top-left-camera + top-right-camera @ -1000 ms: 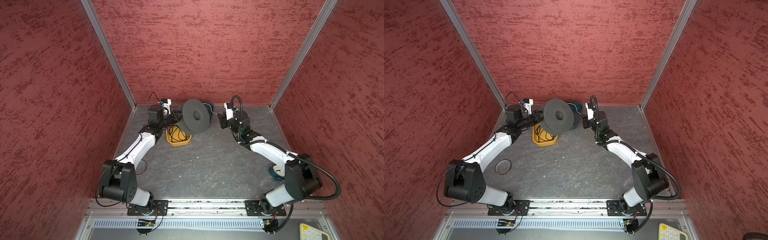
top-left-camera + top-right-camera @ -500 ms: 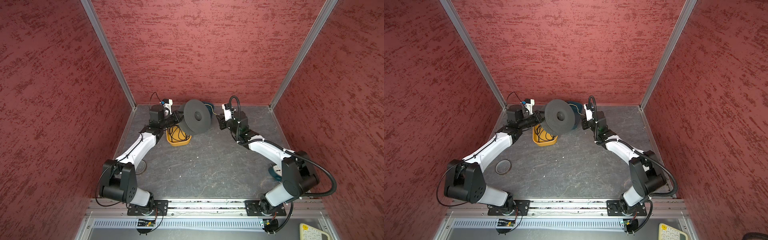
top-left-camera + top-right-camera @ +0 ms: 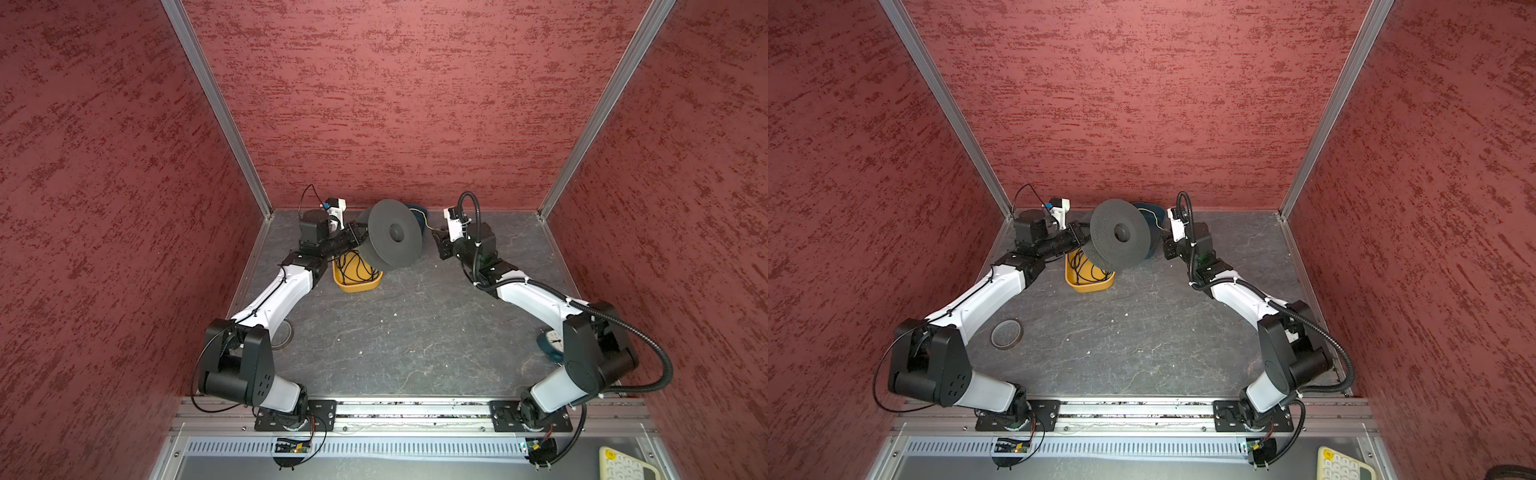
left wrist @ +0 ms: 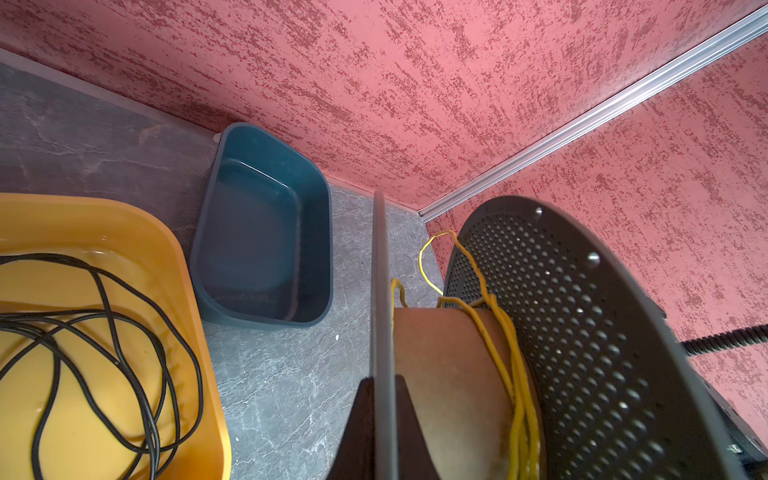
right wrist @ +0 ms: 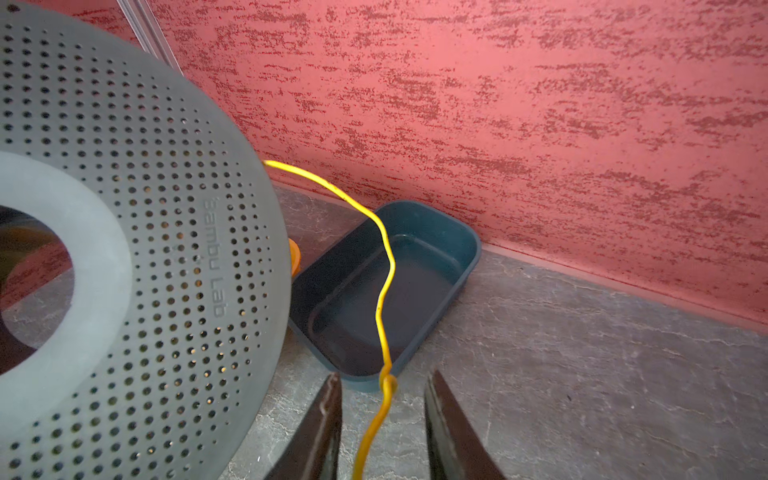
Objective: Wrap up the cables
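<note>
Bright, diffuse overhead light; only a soft shadow beneath the spool; wrist views bow straight lines near their edges, nearest foreground slightly blurred

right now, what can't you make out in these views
Tail of the yellow wire: right wrist view, cut off at the bottom edge between the right gripper's fingers.
Windings on the spool: both top views, behind its flange.
The left gripper's tips: both top views, behind the spool.
</note>
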You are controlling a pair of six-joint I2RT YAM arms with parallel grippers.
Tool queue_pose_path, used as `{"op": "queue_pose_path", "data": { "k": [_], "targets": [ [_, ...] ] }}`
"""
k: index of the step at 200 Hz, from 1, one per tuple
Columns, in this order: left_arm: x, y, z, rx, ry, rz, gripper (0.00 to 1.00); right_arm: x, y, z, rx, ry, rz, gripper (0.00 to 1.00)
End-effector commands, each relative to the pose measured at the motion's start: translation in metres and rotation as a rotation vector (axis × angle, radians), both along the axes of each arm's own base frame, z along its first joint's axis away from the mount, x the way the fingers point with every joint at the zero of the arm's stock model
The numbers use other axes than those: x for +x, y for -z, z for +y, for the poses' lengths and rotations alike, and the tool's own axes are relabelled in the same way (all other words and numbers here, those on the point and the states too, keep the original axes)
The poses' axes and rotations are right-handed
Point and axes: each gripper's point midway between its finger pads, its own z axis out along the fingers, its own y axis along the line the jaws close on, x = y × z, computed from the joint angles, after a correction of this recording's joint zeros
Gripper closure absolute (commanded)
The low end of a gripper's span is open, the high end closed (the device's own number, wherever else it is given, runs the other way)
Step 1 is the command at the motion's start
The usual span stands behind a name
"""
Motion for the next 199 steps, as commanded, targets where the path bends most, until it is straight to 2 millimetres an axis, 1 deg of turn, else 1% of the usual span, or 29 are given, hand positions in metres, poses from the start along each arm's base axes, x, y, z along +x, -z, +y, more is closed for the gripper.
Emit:
{"op": "queue_pose_path", "data": {
  "k": [1,15,71,110,130,139,157,172,182,199],
  "targets": [
    [-0.002,-0.032,-0.003,-0.021,0.013,-0.115,1.00,0.003,-0.027,-0.004,0.028,0.014,-0.066,0.74],
    [-0.002,-0.031,-0.003,-0.020,0.013,-0.112,1.00,0.003,-0.027,-0.004,0.030,0.014,-0.067,0.81],
    [-0.002,-0.029,-0.003,-0.016,0.013,-0.108,1.00,0.003,-0.030,-0.006,0.023,0.022,-0.076,1.00],
    [-0.002,-0.029,-0.003,-0.011,0.014,-0.109,1.00,0.002,-0.027,-0.007,0.009,0.024,-0.069,1.00],
    [0.001,-0.030,0.004,-0.003,0.000,-0.103,1.00,0.004,-0.022,-0.008,-0.015,0.029,-0.051,1.00],
    [0.003,-0.031,0.010,-0.007,-0.011,-0.094,1.00,0.004,-0.017,-0.008,-0.034,0.028,-0.034,1.00],
    [0.006,-0.042,0.021,-0.021,-0.030,-0.102,1.00,0.003,-0.007,-0.009,-0.069,0.030,0.001,1.00],
    [0.010,-0.049,0.030,-0.030,-0.050,-0.107,1.00,0.001,0.006,-0.009,-0.095,0.030,0.038,1.00],
    [0.014,-0.057,0.036,-0.034,-0.065,-0.116,1.00,-0.001,0.015,-0.008,-0.123,0.034,0.057,1.00],
    [0.024,-0.063,0.047,-0.033,-0.106,-0.119,1.00,-0.009,0.026,-0.001,-0.176,0.031,0.070,1.00]
  ]
}}
